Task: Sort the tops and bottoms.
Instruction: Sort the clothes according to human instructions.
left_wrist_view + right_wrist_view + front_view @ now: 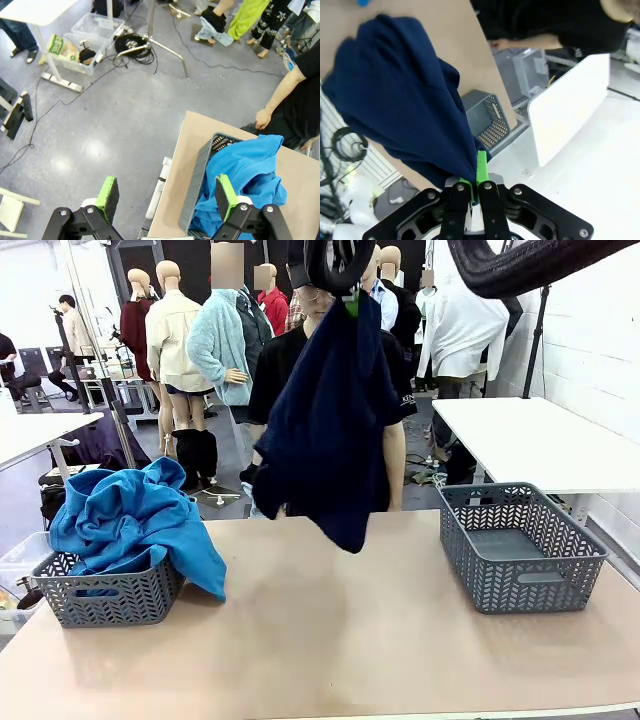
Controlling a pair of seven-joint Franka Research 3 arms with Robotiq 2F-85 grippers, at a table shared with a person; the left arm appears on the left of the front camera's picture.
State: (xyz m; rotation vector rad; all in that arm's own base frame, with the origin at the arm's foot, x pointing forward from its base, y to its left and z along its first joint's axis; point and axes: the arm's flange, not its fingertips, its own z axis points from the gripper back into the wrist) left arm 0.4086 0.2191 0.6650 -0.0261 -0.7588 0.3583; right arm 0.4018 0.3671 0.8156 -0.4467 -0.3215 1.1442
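Note:
The bottoms, a dark navy garment, hang high over the middle of the table from my right gripper, which is shut on their top edge. In the right wrist view the green pads pinch the navy cloth with the table far below. The tops, bright blue fabric, lie piled in the grey basket at the table's left and spill over its right side. My left gripper is open and holds nothing, high above that basket's outer edge, with the blue fabric below its right finger.
An empty grey basket stands at the table's right. A person in black stands at the far side behind the hanging garment, one hand near the table edge. The tan table is bare between the baskets. A white table stands at the back right.

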